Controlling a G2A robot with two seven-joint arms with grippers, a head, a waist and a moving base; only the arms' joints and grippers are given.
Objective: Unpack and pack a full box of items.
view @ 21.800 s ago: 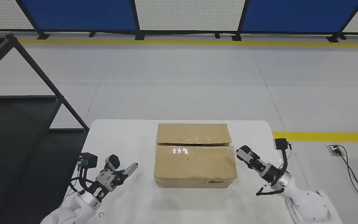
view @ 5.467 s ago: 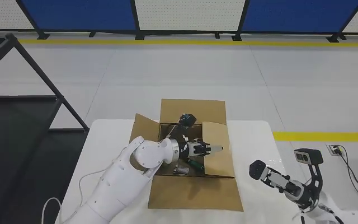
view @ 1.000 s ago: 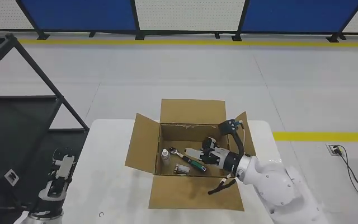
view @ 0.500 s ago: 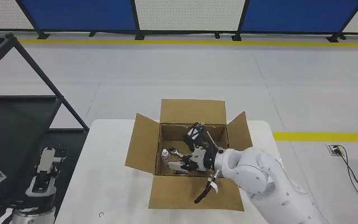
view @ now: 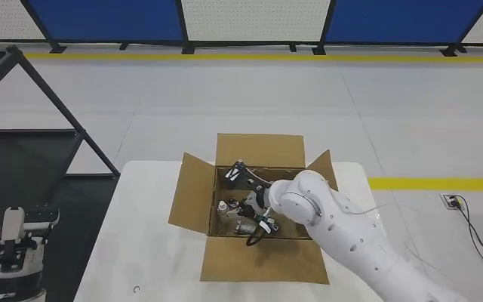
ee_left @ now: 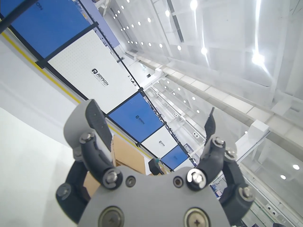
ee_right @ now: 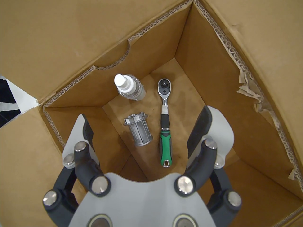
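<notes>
The cardboard box [view: 260, 151] stands open in the middle of the white table [view: 143, 226], all flaps folded outward. Inside it [ee_right: 213, 76] lie a small clear bottle with a white cap [ee_right: 129, 88], a ribbed grey metal cylinder [ee_right: 139, 131] and a ratchet wrench with a green handle [ee_right: 164, 124]. My right gripper [ee_right: 144, 121] hangs open inside the box above the cylinder and wrench, holding nothing; from above it [view: 253, 214] sits over the box's left half, near the bottle [view: 223, 206]. My left gripper [ee_left: 151, 112] is open and empty, tilted up toward the ceiling, at the table's far left [view: 15, 226].
A black metal frame [view: 45, 98] stands left of the table. The front flap [view: 264, 268] lies flat toward the table's near edge. A small dark mark [view: 136, 288] sits on the table at front left. Blue and white partitions [view: 256, 19] line the back.
My right arm has swung left across the box and lowered its gripper inside. My left arm has drawn back farther left, off the table's edge. Much earlier the box was closed.
</notes>
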